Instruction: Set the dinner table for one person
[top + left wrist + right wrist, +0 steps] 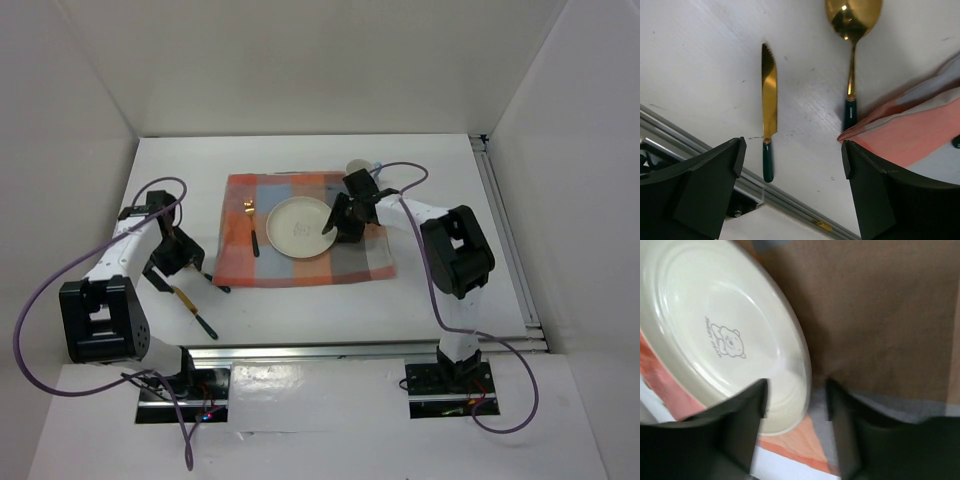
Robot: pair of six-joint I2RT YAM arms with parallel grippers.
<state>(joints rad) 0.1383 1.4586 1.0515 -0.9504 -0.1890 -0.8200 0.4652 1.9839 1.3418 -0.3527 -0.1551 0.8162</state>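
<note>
On the white dinner table lies an orange-and-grey checked cloth. A cream plate with a small bear print rests on the cloth. My right gripper straddles the plate's right rim, its fingers apart around it. A gold fork lies on the cloth left of the plate. My left gripper hangs open over bare table above a gold knife with a green handle. A matching spoon lies beside it, by the cloth's corner.
A pale cup stands behind the cloth, past the right arm. The knife lies close to the aluminium rail at the table's near edge. White walls enclose the table on three sides.
</note>
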